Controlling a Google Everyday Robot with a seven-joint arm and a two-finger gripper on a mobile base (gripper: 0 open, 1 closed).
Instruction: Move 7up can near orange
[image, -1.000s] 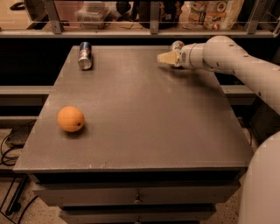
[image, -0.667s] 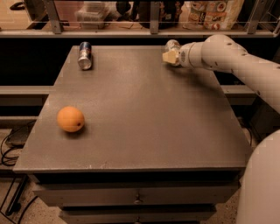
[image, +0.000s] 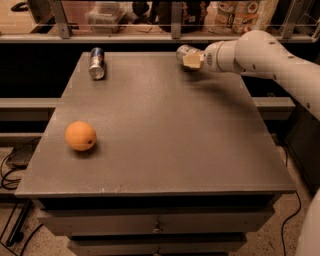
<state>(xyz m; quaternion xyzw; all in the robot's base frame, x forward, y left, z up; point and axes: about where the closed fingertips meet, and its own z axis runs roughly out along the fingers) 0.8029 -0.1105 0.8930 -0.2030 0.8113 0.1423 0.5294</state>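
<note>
**Gripper at the 7up can, far right; orange waits near left**

Nearest: drawer front (image: 155, 222) under the grey table (image: 165, 150).

Near left of the tabletop: the orange (image: 80, 135), resting alone, dark spot turned toward the camera. It has bare surface on all sides, so there is room to set a can down beside it from any direction.

Far left corner: a blue-and-silver can (image: 96, 63) lying on its side, end toward the camera. It is not the one wanted, and it sits well apart from the arm.

Far edge, right of centre: the 7up can (image: 181, 51), a silvery patch partly hidden behind the gripper (image: 191, 60). The gripper is right against it, reaching in from the right on the white arm (image: 265, 52), which runs low and roughly level over the table, probably to take the can from the side. The gripper is closed on the can. I cannot tell whether the can rests on the table or is held just off it (a soft shadow lies below both).

Can and orange are well apart, at diagonally opposite ends of the table. My judgement: this is the grasp stage, and the carry toward the near left is not yet done.

Beyond: a rail (image: 150, 36) and cluttered shelf.
</note>
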